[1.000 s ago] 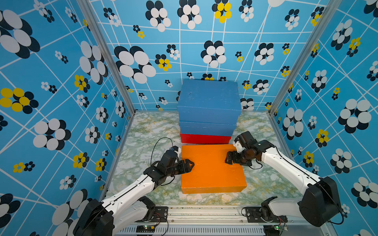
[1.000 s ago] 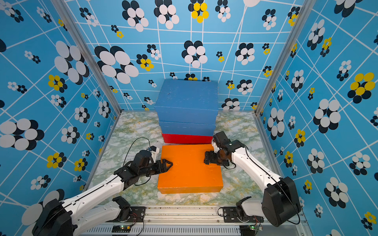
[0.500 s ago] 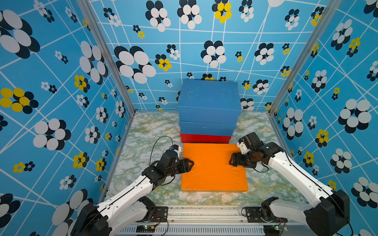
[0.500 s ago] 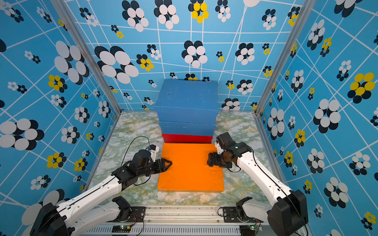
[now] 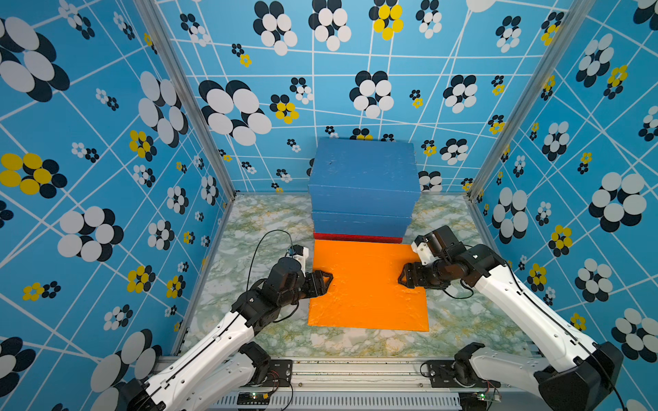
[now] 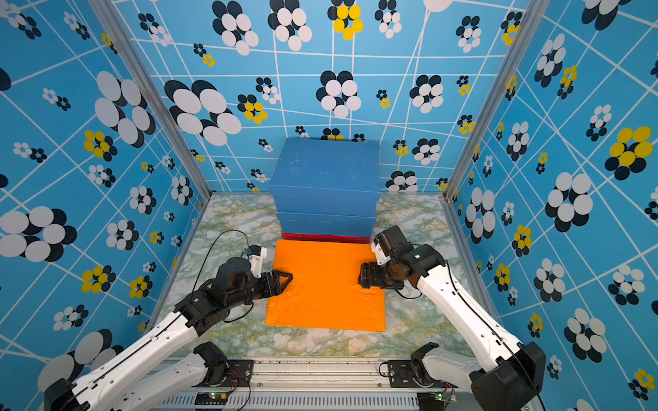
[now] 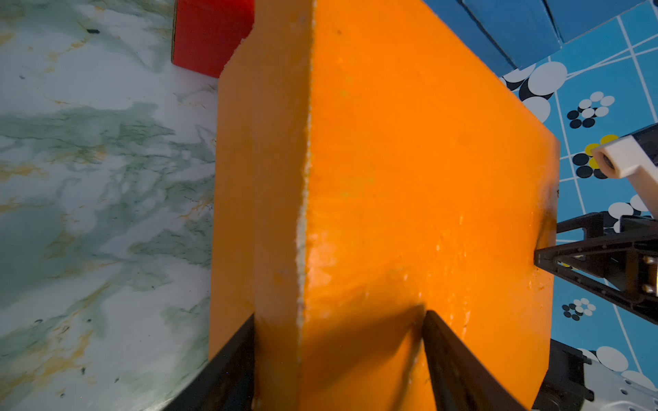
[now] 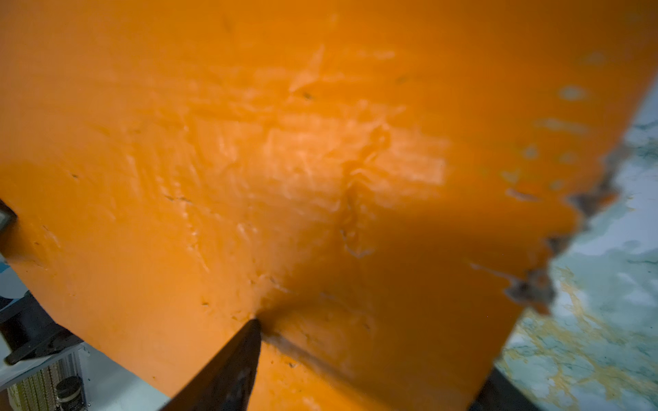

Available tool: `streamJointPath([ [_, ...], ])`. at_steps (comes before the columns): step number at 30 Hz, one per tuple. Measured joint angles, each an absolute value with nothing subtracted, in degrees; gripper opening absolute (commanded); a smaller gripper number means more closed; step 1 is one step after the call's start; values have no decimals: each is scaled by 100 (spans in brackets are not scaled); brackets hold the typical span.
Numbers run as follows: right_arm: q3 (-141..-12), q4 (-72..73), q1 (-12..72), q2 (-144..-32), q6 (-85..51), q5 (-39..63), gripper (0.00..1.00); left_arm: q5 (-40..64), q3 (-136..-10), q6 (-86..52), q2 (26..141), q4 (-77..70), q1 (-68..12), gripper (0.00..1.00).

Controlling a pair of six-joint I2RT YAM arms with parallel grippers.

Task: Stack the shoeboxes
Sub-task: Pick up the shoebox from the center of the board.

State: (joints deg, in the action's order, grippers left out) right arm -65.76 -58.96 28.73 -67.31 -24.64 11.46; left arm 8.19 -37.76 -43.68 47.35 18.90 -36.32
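Observation:
Both top views show the orange shoebox [image 5: 366, 284] [image 6: 325, 284] at the front of the floor, its broad top facing the camera. My left gripper [image 5: 325, 281] [image 6: 286, 279] is shut on its left edge, with one finger over the top and one down the side in the left wrist view [image 7: 338, 320]. My right gripper [image 5: 404, 281] [image 6: 363, 279] is shut on the opposite edge [image 8: 370, 356]. Behind it, two blue shoeboxes [image 5: 363, 178] [image 6: 324, 178] sit stacked on a red shoebox [image 5: 358, 237] [image 6: 325, 237] against the back wall.
The marble-patterned floor [image 5: 263, 227] is closed in by flowered blue walls on the left, back and right. A metal rail [image 5: 356, 370] with both arm bases runs along the front. The orange box's far edge lies close to the red box.
Both grippers have closed onto the orange shoebox's side edges. The box has shifted toward the stack, and its front face no longer shows in the top views.

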Motion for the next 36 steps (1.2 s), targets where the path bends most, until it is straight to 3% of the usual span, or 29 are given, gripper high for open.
streamJointPath([
  [36, -10814, -7199, 3098, -7620, -2073, 1063, 79, -78, -6519, -3461, 4665, 2899, -3629, 70],
])
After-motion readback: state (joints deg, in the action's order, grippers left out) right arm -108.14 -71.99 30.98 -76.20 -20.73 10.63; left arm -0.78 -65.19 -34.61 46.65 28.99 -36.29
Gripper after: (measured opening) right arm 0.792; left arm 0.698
